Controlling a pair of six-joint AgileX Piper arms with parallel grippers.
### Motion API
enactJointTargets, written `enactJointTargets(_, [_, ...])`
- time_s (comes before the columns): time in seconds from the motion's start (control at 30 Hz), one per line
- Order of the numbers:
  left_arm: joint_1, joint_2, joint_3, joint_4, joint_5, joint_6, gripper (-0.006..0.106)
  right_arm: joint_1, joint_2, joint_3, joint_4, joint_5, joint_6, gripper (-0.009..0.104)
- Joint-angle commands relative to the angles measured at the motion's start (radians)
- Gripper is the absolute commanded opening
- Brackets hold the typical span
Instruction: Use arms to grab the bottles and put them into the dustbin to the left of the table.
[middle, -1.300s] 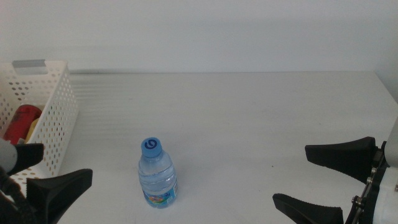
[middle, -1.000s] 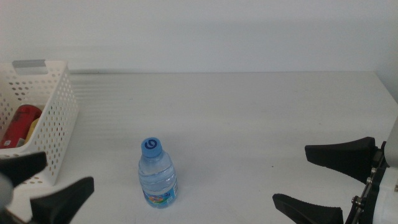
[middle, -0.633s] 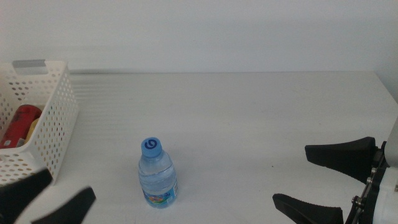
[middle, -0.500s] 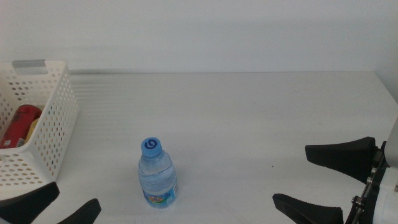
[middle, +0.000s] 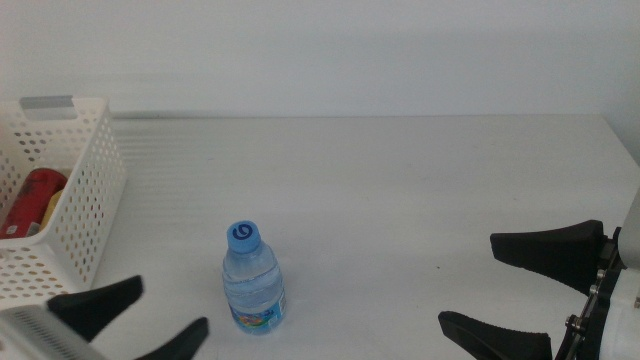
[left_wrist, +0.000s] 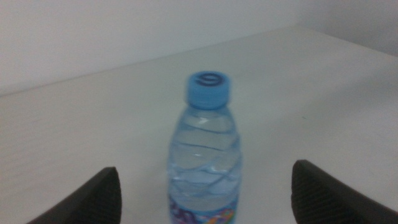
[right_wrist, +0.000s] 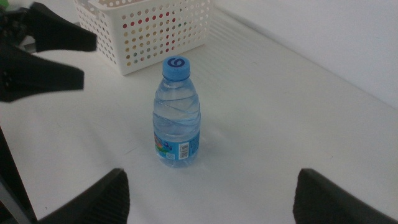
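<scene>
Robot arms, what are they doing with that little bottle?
The left gripper is open and lined up with the water bottle, which stands upright on the table, not yet gripped. The right gripper waits open at the right. A red can already lies in the basket.

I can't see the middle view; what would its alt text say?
A blue-capped water bottle stands upright on a white table, with the open left gripper close beside it. A white basket at the left holds a red can; the open right gripper waits at the right.
</scene>
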Motion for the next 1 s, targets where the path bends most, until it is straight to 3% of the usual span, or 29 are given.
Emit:
enactJointTargets(0.0, [-0.004, 0.093, -0.028, 0.047, -0.158, -0.046, 0.090, 0.003, -0.006, -0.025, 0.000, -0.070, -0.009, 0.070])
enactJointTargets(0.4, [-0.004, 0.486, -0.028, -0.034, -0.608, -0.048, 0.090, 0.003, -0.006, -0.025, 0.000, -0.070, -0.009, 0.070])
enactJointTargets(0.8, [-0.004, 0.770, -0.031, -0.087, -0.910, -0.010, 0.090, 0.003, -0.006, -0.025, 0.000, -0.070, -0.009, 0.070])
enactJointTargets(0.97, [-0.004, 0.873, -0.071, -0.085, -0.924, -0.011, 0.090, 0.003, -0.006, -0.025, 0.000, -0.070, -0.009, 0.070])
